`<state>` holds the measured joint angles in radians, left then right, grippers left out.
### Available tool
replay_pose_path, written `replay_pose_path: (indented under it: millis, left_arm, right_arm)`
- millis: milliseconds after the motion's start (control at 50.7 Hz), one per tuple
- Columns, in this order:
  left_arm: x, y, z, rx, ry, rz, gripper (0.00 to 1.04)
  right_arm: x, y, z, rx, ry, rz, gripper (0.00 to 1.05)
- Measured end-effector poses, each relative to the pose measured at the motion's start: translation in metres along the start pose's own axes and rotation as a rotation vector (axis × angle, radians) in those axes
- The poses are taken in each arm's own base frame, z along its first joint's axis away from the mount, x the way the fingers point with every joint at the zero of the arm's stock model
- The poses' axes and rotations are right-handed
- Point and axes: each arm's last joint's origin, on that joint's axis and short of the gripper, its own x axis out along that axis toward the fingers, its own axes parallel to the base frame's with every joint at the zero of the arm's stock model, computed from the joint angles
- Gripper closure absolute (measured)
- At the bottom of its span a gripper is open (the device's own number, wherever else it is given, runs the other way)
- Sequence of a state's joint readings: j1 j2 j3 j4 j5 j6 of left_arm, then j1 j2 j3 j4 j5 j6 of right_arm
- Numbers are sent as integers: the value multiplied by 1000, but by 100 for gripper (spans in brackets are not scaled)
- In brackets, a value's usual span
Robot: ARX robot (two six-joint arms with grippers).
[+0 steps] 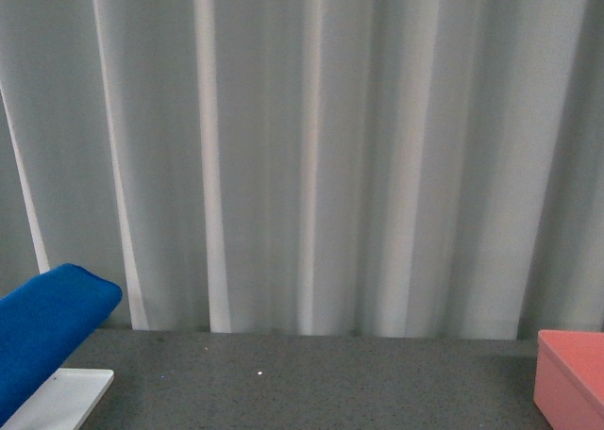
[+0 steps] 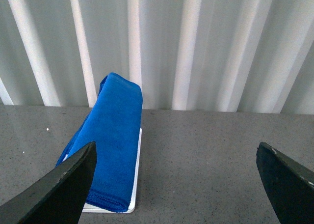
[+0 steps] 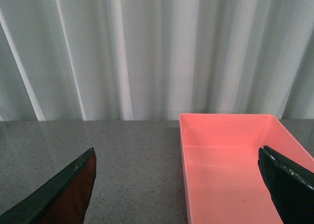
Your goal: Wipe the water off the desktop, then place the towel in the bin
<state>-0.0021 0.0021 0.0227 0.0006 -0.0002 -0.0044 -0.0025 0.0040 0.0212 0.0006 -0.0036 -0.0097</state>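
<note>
The blue towel (image 1: 42, 340) hangs folded over a white rack base (image 1: 61, 399) at the front view's lower left; neither arm shows there. In the left wrist view the towel (image 2: 110, 140) drapes above the white base (image 2: 136, 182), just ahead of one dark finger (image 2: 59, 192). My left gripper (image 2: 176, 184) is open above bare desktop (image 2: 196, 155), apart from the towel. The pink bin (image 1: 571, 378) sits at the far right. My right gripper (image 3: 179, 187) is open astride the bin's left wall (image 3: 183, 170); the bin (image 3: 230, 170) looks empty. No water shows on the desktop (image 1: 311, 383).
A pale grey pleated curtain (image 1: 311, 147) closes off the far edge of the desktop. A tiny white speck (image 1: 260, 372) lies on the grey surface between the rack base and the bin.
</note>
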Motion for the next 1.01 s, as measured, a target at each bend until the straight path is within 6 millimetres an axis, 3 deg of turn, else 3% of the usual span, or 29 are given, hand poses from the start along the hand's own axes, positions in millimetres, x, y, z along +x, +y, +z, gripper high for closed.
replay_pose_path:
  millis: [1005]
  left_arm:
    - [0,0,0,0,0,0,7]
  right_arm:
    - [0,0,0,0,0,0,7]
